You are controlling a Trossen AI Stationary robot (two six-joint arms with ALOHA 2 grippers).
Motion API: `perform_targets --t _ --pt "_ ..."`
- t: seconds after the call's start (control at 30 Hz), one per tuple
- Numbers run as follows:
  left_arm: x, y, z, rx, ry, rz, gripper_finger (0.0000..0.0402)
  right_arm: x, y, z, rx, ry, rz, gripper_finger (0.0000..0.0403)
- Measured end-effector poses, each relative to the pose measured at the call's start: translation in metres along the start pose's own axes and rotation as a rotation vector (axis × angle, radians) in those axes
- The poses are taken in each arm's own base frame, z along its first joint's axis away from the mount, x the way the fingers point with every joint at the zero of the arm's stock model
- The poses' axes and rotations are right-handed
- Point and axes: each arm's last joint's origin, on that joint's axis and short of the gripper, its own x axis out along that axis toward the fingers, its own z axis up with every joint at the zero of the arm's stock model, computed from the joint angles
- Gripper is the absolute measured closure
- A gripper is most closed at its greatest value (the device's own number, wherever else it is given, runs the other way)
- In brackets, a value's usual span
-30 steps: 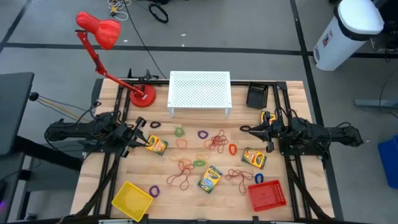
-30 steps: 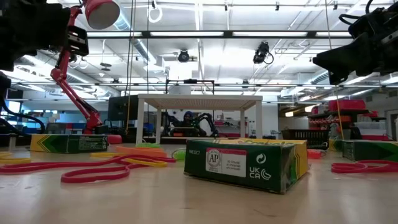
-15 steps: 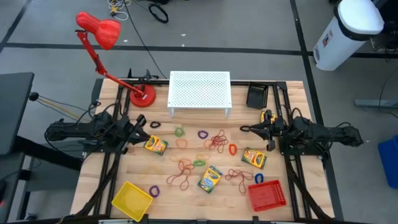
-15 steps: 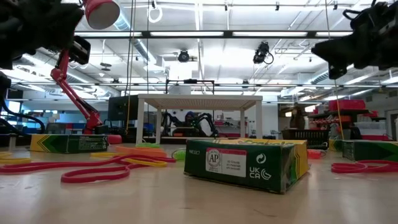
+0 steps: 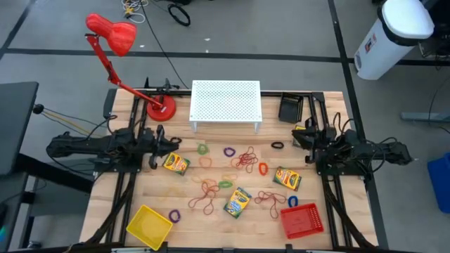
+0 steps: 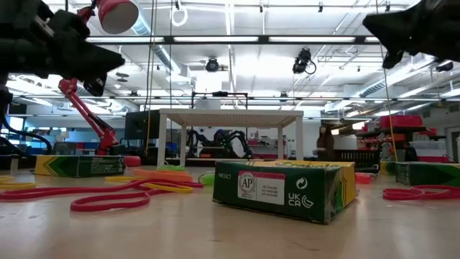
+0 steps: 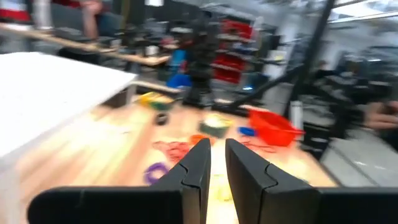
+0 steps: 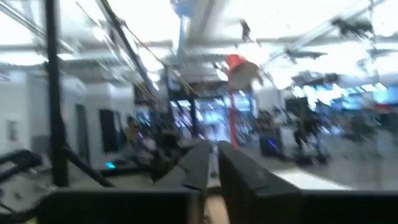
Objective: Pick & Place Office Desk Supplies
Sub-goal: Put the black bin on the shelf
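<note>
Four yellow-and-green crayon boxes [image 5: 176, 164], [image 5: 287, 178], [image 5: 238, 202] lie flat on the wooden table, with loose rubber bands [image 5: 245, 159] in several colours scattered between them. My left gripper [image 5: 169, 143] hangs above the table's left side and points level toward the right. Its fingers [image 7: 199, 165] stand a narrow gap apart with nothing between them. My right gripper [image 5: 295, 138] hangs above the right side, tipped upward, with its fingers [image 8: 198, 163] together and empty. In the low view the left gripper [image 6: 100, 65] and the right gripper [image 6: 388, 32] are both high up, off to either side of the nearest box [image 6: 284, 189].
A white perforated rack [image 5: 226, 102] and a red desk lamp's base [image 5: 160, 109] stand at the far edge, and a black box [image 5: 290, 109] is at the far right. A yellow tray [image 5: 148, 226] and a red basket [image 5: 302, 219] sit at the near edge. A black band [image 5: 278, 145] lies in front of the right gripper.
My left gripper has rolled and swung from slanting toward the near edge to pointing level toward the right. My right gripper has risen and tipped its fingers upward, drawing back from the black band. Nothing on the table has moved.
</note>
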Motion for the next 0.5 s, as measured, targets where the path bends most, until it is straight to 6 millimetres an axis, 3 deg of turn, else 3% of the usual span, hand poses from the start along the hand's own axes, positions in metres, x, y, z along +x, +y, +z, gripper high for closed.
perform_targets --t 0.07,0.3,0.5 --pt "0.001 0.001 -0.001 0.0 0.009 0.033 0.0344 0.002 -0.001 -0.005 -0.013 0.059 -0.043 0.0394" --pt "0.005 0.001 -0.003 -0.019 0.031 0.044 0.0345 0.015 -0.002 -0.011 0.048 0.291 -0.174 0.0398" --pt "0.007 0.0 -0.003 -0.002 0.041 0.005 0.0394 0.038 -0.003 -0.003 0.06 0.592 -0.437 0.04"
